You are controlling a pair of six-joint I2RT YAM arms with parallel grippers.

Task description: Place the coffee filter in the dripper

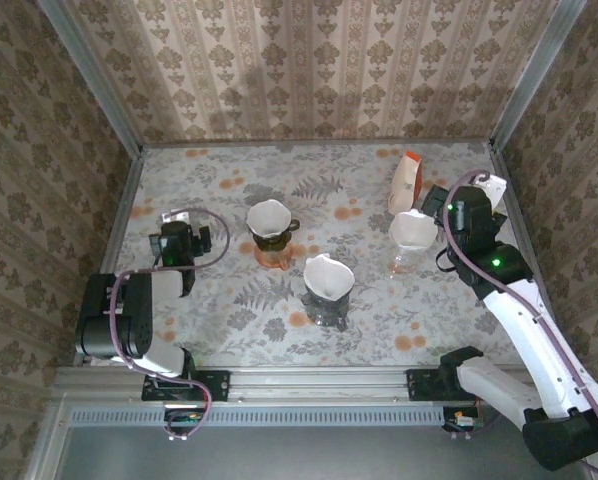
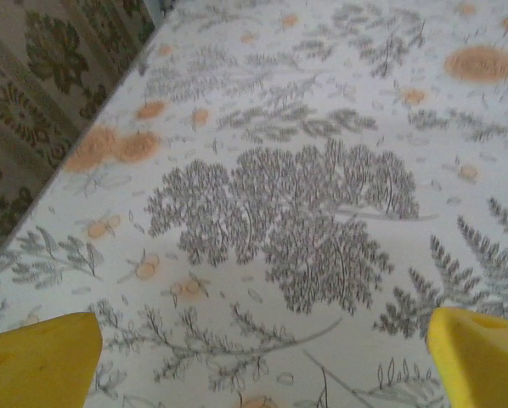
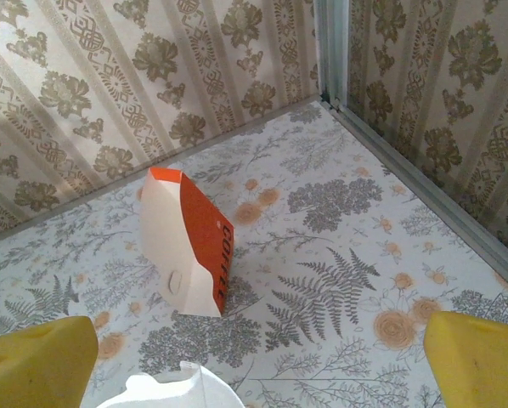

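A white paper coffee filter (image 1: 412, 229) sits in a clear dripper (image 1: 403, 262) at the right of the table; its rim (image 3: 173, 392) shows at the bottom of the right wrist view. My right gripper (image 1: 443, 207) (image 3: 258, 361) hovers just right of it, open, with nothing between its yellow fingers (image 3: 35, 361). Two more filters sit in a dark dripper (image 1: 270, 227) and a glass dripper (image 1: 328, 282) mid-table. My left gripper (image 1: 177, 222) (image 2: 262, 365) moves low at the left, open over bare tablecloth.
An orange and white filter box (image 1: 406, 182) (image 3: 186, 242) marked COFFEE stands behind the right dripper. Patterned walls close in the table on three sides; the right wall's metal edge (image 3: 424, 183) runs near my right gripper. Floral cloth (image 2: 279, 212) covers the table.
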